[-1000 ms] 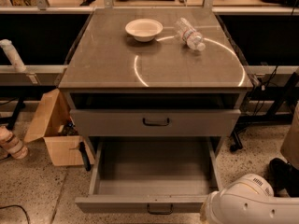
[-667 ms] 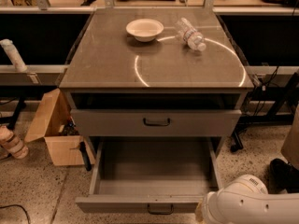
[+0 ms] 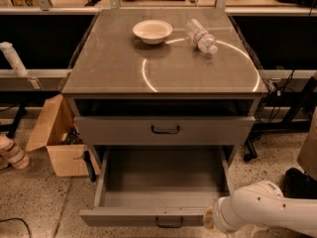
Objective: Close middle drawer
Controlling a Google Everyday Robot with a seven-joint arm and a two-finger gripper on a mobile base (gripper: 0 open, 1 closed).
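Note:
The middle drawer (image 3: 148,215) is pulled far out at the bottom of the grey cabinet. It has a low slim front panel, a small black bar handle (image 3: 169,223) and a long empty grey tray (image 3: 161,175). My white arm (image 3: 262,212) comes in from the bottom right. The gripper (image 3: 210,218) sits at the right end of the drawer's front panel, at or very near it. Most of the gripper is hidden behind the arm's wrist.
Above it is a grey drawer with a taller front panel (image 3: 165,130), slightly out. On the cabinet top (image 3: 114,68) are a white bowl (image 3: 152,31) and a lying plastic bottle (image 3: 201,35). A cardboard box (image 3: 59,143) stands on the floor at the left. A dark object (image 3: 299,182) lies at the right.
My arm has crept a little to the left, closer to the right end of the middle drawer's front. The drawer is still pulled out about as far.

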